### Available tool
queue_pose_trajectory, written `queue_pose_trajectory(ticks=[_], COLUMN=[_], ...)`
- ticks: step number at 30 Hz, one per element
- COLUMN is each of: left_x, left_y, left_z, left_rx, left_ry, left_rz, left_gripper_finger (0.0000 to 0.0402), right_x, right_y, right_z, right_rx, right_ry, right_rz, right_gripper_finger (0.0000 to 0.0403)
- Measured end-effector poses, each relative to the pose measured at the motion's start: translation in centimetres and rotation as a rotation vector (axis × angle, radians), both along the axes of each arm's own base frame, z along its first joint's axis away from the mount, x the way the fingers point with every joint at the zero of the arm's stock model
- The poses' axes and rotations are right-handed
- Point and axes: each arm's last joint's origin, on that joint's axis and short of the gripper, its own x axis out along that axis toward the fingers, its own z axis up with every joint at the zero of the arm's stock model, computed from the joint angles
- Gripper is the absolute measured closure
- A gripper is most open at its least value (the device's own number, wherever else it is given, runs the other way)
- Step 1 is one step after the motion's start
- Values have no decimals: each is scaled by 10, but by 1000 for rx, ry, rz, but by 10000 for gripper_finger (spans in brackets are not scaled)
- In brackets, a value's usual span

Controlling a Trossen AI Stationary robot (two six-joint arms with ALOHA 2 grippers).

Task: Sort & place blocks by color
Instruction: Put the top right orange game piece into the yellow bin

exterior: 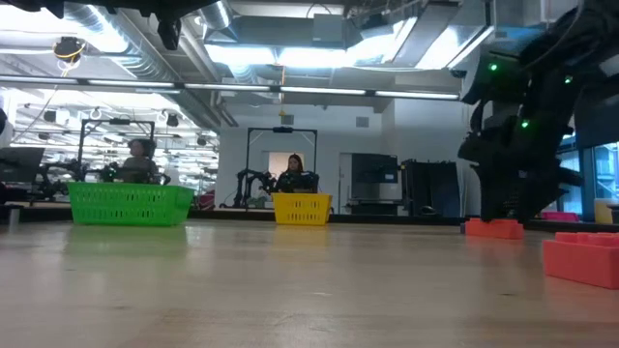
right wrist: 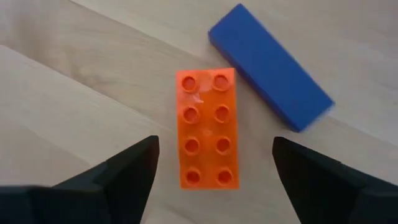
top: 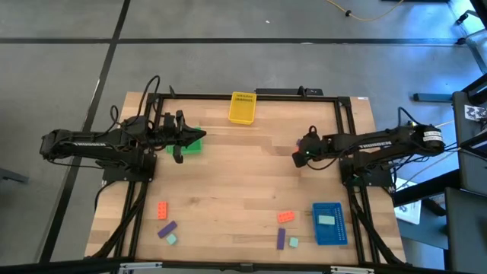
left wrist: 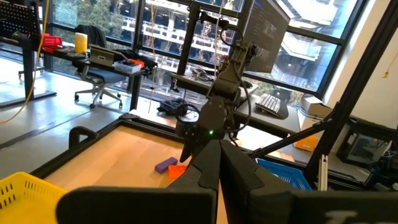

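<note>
My right gripper point(top: 298, 157) hangs open over an orange-red brick point(right wrist: 206, 127). In the right wrist view its two dark fingers stand on either side of the brick without touching it. A purple block point(right wrist: 270, 65) lies flat just beyond the brick. The arm hides most of both from the high view. My left gripper point(top: 179, 144) is shut over the green tray point(top: 195, 143). Near the table's front lie an orange-red point(top: 162, 210), a purple point(top: 167, 228) and a mint block point(top: 172, 239), then an orange-red point(top: 286, 217), a purple point(top: 281, 239) and a mint one point(top: 294, 242).
A yellow tray point(top: 242, 108) sits at the far edge in the middle. A blue tray point(top: 329, 232) at the near right holds a mint block point(top: 326, 220). A black frame point(top: 251, 95) borders the wooden table. Bare wood lies between the two arms.
</note>
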Motion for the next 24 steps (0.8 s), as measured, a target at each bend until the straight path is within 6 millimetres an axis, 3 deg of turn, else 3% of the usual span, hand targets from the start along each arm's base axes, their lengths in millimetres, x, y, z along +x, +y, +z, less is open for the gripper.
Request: queue_pose_trajectory(ticks=[10,18,24], left_x=[0,0,0], left_y=[0,0,0], left_z=[0,0,0], left_rx=[0,0,0], left_ry=[0,0,0], left_rz=[1,2,2], left_gripper_finger=[401,401,401], right_x=[6,4,7], right_y=[-1,-1,0], right_z=[-15,-15,-9], right_rx=[-1,-1,20], right_ry=[71,87,64], right_rz=[-14,-24,1], right_gripper_finger=[146,261,260])
